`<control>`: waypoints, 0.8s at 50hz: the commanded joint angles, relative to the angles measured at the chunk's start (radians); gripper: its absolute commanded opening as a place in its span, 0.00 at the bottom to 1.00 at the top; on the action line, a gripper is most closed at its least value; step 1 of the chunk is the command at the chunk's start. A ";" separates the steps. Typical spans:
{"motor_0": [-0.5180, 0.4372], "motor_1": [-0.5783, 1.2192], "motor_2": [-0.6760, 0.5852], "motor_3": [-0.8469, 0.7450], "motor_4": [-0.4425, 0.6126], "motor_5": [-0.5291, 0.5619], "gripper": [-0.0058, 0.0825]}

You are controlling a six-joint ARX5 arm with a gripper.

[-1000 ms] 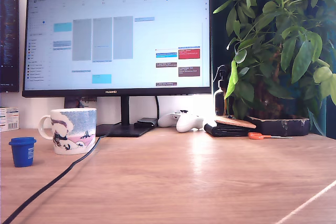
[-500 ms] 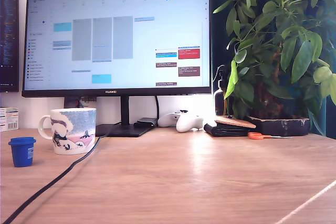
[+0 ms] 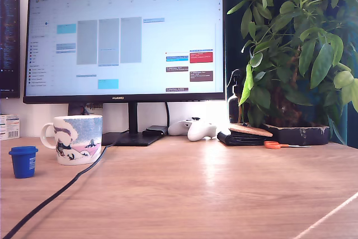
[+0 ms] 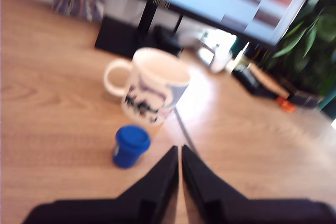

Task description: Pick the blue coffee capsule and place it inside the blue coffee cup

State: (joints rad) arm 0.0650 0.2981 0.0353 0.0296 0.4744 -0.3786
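The blue coffee capsule point(image 3: 23, 161) stands upright on the wooden desk at the exterior view's left, rim up. Just to its right stands the blue coffee cup point(image 3: 75, 139), a white mug with a pale-blue and pink cartoon print, handle toward the capsule. In the wrist view the capsule point(image 4: 129, 146) sits in front of the mug point(image 4: 153, 84), and my gripper point(image 4: 177, 153) hovers a short way off beside the capsule. Its two black fingers are pressed together with nothing between them. The gripper is out of the exterior view.
A black cable point(image 3: 61, 190) runs across the desk from the mug's side. Behind stand a large monitor point(image 3: 126, 40) on its stand, a white game controller point(image 3: 193, 129), a black wallet point(image 3: 243, 136), orange scissors point(image 3: 278, 145) and a potted plant point(image 3: 296, 54).
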 commanded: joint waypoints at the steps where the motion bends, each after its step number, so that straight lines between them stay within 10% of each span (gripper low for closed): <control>1: -0.011 0.045 -0.002 0.036 0.005 0.043 0.27; 9: -0.056 0.164 -0.002 0.127 -0.005 0.157 0.81; 40: -0.127 0.615 -0.001 0.486 -0.143 0.380 0.81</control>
State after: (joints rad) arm -0.0593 0.8799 0.0353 0.4797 0.3325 -0.0120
